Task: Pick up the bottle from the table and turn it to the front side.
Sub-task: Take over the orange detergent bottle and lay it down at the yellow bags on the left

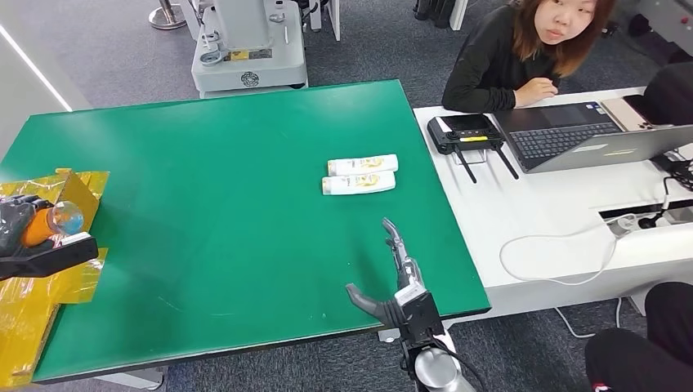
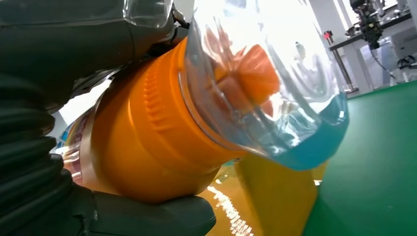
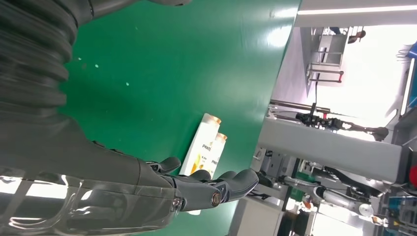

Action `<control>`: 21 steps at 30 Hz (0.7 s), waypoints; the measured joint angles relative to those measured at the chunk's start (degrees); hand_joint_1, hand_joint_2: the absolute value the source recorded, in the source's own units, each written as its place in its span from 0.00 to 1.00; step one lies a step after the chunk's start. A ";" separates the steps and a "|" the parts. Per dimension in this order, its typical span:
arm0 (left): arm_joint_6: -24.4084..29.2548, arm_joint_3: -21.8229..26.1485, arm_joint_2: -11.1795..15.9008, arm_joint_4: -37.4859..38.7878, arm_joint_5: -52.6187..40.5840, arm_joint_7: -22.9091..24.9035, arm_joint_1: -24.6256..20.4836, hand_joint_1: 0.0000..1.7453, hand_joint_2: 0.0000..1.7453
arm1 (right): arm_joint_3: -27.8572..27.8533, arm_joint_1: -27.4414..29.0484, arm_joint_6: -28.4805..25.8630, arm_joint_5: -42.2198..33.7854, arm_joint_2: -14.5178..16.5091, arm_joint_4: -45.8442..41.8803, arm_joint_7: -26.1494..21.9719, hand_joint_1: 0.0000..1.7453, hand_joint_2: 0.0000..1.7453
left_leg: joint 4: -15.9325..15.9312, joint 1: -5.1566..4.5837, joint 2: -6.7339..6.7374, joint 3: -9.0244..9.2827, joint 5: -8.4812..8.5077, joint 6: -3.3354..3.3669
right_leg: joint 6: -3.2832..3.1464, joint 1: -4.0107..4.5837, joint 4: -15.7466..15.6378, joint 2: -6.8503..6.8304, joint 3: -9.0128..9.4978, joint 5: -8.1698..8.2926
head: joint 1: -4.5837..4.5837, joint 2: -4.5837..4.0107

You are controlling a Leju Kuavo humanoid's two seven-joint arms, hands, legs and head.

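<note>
My left hand [image 1: 18, 224] grips an orange bottle [image 1: 51, 222] with a clear cap end at the table's left edge; close up, the orange body [image 2: 147, 132] and clear cap [image 2: 265, 83] sit against the dark palm. Two white shampoo bottles [image 1: 362, 165] [image 1: 358, 184] lie side by side on the green table [image 1: 221, 188], right of centre; they also appear beyond my fingers [image 3: 216, 189] as white bottles [image 3: 204, 145]. My right hand [image 1: 396, 273] hovers open near the table's front right corner, fingers pointing toward them, well short of touching.
Yellow packaging [image 1: 41, 286] lies under my left hand at the left edge. A white desk [image 1: 556, 212] on the right carries a laptop [image 1: 588, 139], a black controller [image 1: 466, 131] and cables. A person [image 1: 523, 49] sits behind it. A machine base [image 1: 249, 49] stands beyond the table.
</note>
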 joint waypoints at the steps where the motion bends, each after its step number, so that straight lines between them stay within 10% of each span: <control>1: -0.03 0.00 -0.32 0.56 0.17 -0.12 -0.28 1.00 1.00 | -0.10 0.12 -0.01 0.21 0.01 -0.24 0.10 0.00 1.00 | 0.00 0.00 0.01 0.00 0.00 0.00 | 0.00 0.00 0.00 0.01 0.00 0.00 | -0.01 0.00; 21: 0.78 -0.49 -3.37 8.36 -1.87 0.45 -3.64 1.00 1.00 | -1.39 0.63 -0.20 1.70 0.01 -1.05 1.28 0.00 1.00 | 0.00 0.01 0.00 -0.01 0.00 0.00 | -0.01 0.00 0.00 0.01 -0.02 0.00 | 0.01 0.00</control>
